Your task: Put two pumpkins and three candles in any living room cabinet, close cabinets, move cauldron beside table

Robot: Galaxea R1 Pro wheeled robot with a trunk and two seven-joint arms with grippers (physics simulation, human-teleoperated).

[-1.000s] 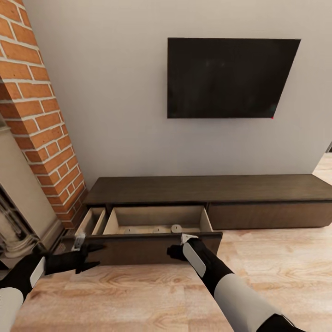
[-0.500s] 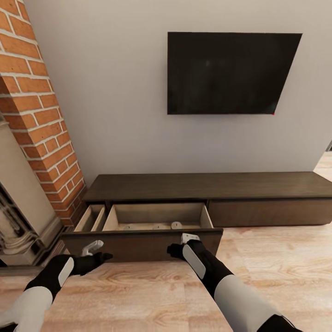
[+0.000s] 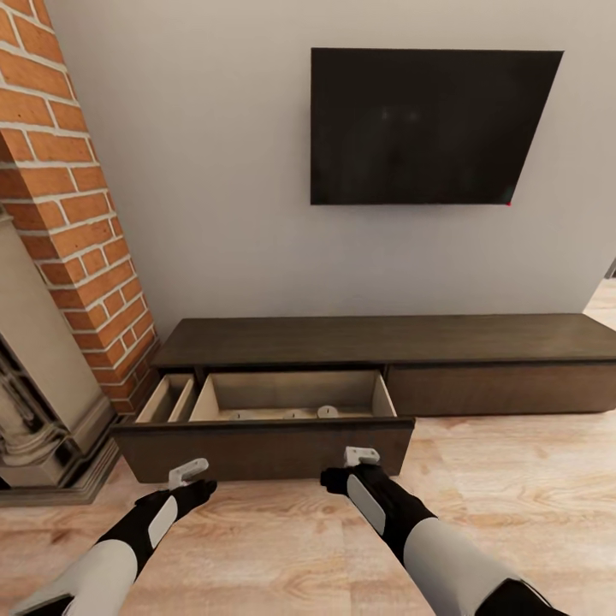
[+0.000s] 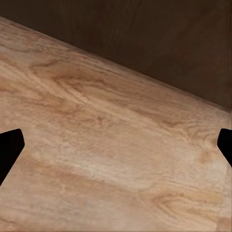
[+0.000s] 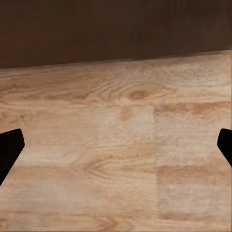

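Note:
The long dark-brown cabinet (image 3: 385,340) stands against the wall with its left drawer (image 3: 265,445) pulled out. Inside the drawer, the tan-grey tops of three candles (image 3: 326,411) peek over the drawer front. My left gripper (image 3: 190,472) hangs open just before the drawer front's lower left part, above the floor. My right gripper (image 3: 359,456) is open too, close to the front's right part. In the wrist views the left gripper (image 4: 116,145) and right gripper (image 5: 116,145) hold nothing, fingertips wide apart over floorboards. The pumpkins, cauldron and table are out of view.
A brick column (image 3: 77,214) and a pale fireplace surround (image 3: 34,402) stand at the left, near the drawer's left end. A black TV (image 3: 428,128) hangs on the wall above the cabinet. Light wooden floor (image 3: 513,479) spreads to the right.
My left arm has shifted slightly right and lower at the drawer front. The view has shifted, and both grippers now sit lower against the drawer front. The drawer stays out.

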